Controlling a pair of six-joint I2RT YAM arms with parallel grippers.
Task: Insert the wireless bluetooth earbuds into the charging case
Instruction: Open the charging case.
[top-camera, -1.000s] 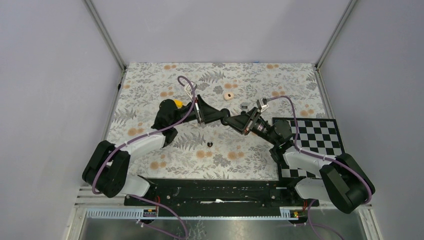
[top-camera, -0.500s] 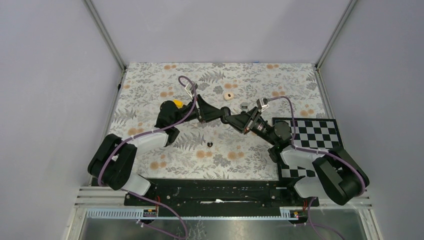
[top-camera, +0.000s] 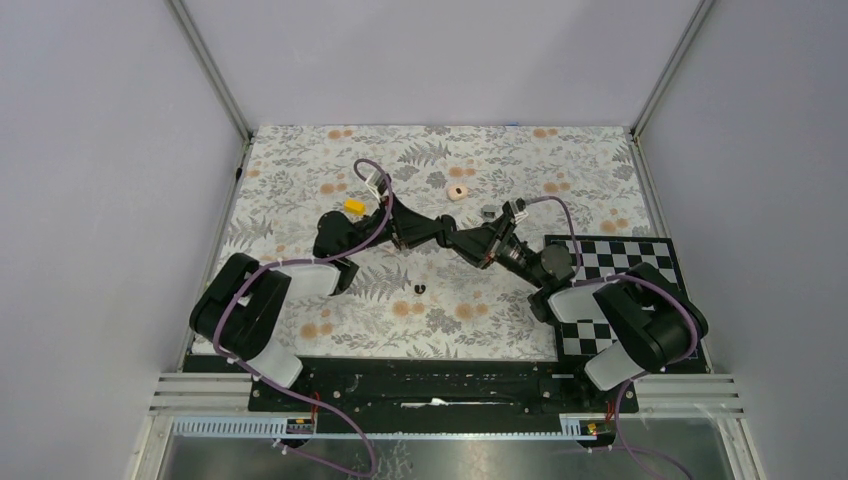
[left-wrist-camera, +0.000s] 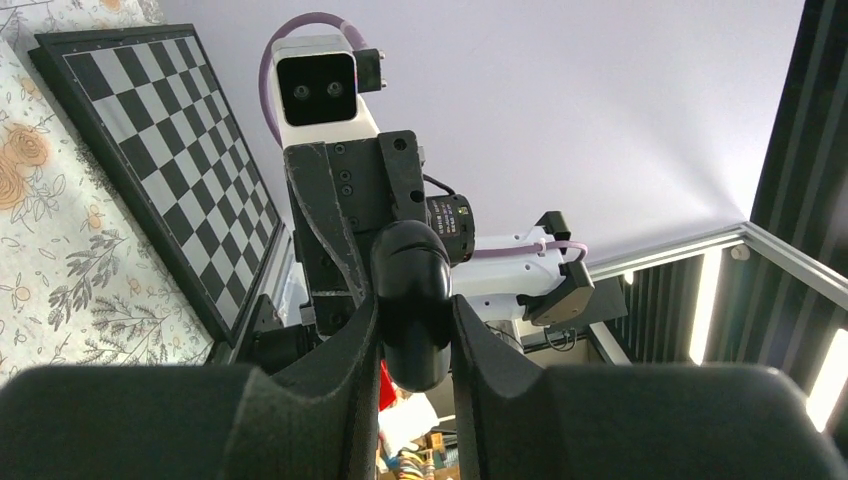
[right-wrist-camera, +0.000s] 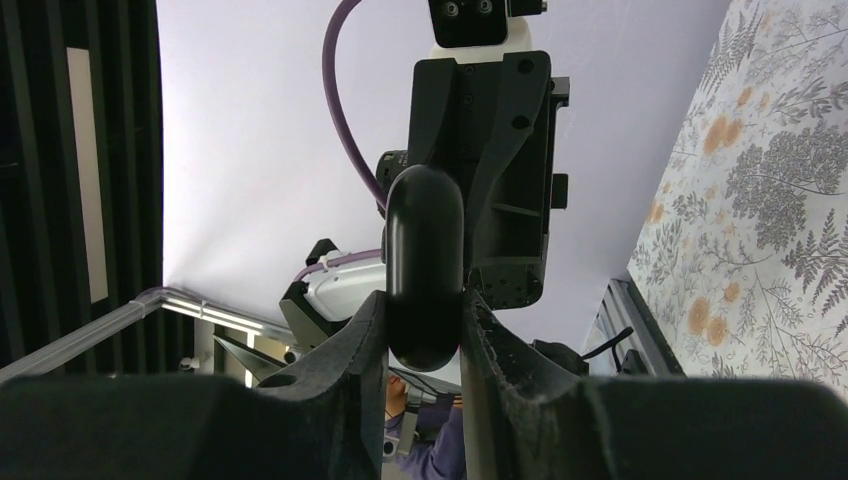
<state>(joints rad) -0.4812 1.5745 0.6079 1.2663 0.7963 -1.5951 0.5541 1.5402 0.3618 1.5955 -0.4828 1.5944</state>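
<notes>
The charging case (top-camera: 456, 239), a glossy black pebble, hangs in the air above the middle of the table, pinched from both sides. My left gripper (top-camera: 449, 236) is shut on one end of it; in the left wrist view the case (left-wrist-camera: 410, 290) fills the gap between the fingers (left-wrist-camera: 345, 340) of that gripper (left-wrist-camera: 412, 320). My right gripper (top-camera: 464, 242) is shut on the other end, and in the right wrist view that gripper (right-wrist-camera: 424, 320) has the case (right-wrist-camera: 424, 250) standing between its pads. The earbuds (top-camera: 420, 289) lie as tiny black specks on the cloth, nearer the bases.
A peach disc with a hole (top-camera: 457, 192) lies behind the grippers, a small grey metal piece (top-camera: 487, 212) to its right and a yellow object (top-camera: 353, 206) by the left arm. A checkerboard (top-camera: 640, 270) covers the right side of the flowered cloth.
My left gripper's fingers have closed on the case that the right gripper was holding. Both arms have turned a little, with the grippers staying almost in place.
</notes>
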